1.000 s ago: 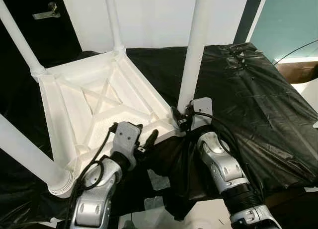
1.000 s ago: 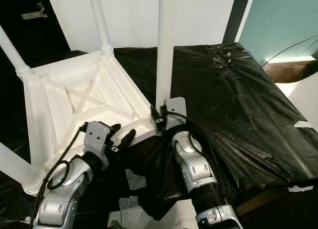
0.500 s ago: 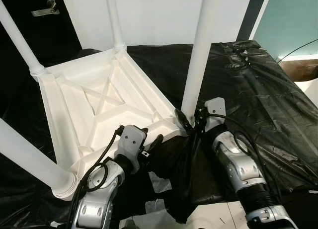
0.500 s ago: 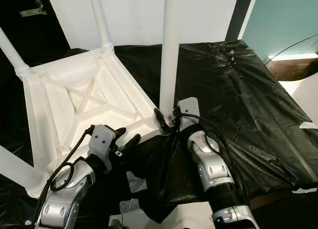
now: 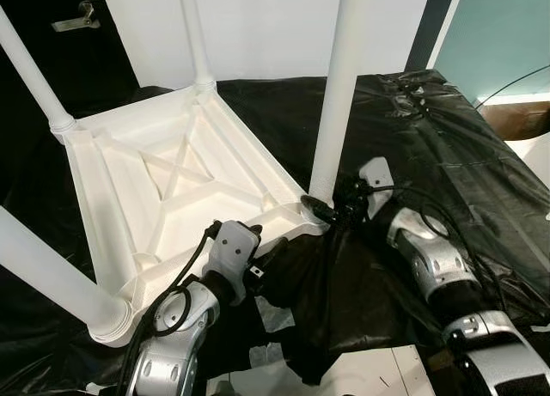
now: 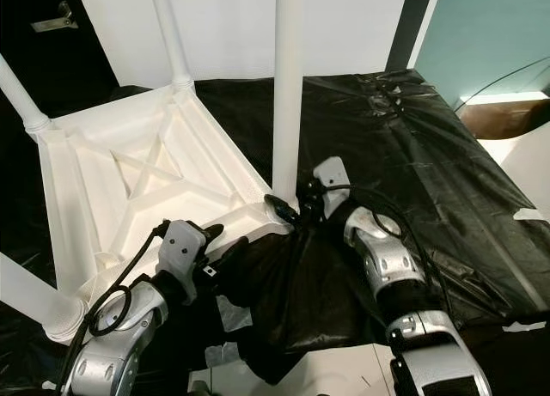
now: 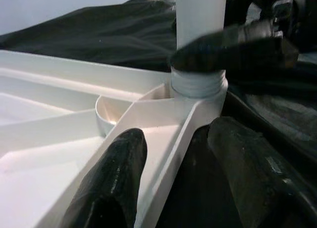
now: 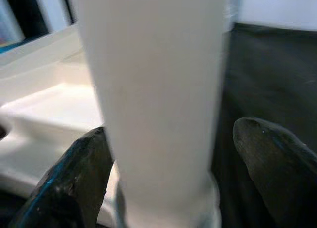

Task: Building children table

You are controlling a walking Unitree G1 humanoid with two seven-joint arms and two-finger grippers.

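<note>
A white children's table [image 5: 112, 198] lies upside down on a black sheet, its legs pointing up. The near right leg [image 5: 339, 87] stands in its corner socket, and a threaded collar [image 7: 198, 84] shows at its foot. My right gripper [image 5: 325, 209] is open around this leg just above the collar, one finger [image 8: 86, 173] on each side. My left gripper [image 5: 265, 250] is open at the table's near rim. One of its fingers [image 7: 114, 178] lies inside the frame and the other outside it.
The table's three other legs [image 5: 34, 70] [image 5: 193, 35] [image 5: 51, 276] rise at the left and back. The crinkled black plastic sheet [image 5: 430, 112] spreads to the right. White scraps [image 5: 275, 314] lie on the floor in front of me. A white wall stands close behind.
My right arm has swung out to the right, its wrist turning around the foot of the leg. My left gripper has stayed at the table's rim. The camera shifted slightly.
</note>
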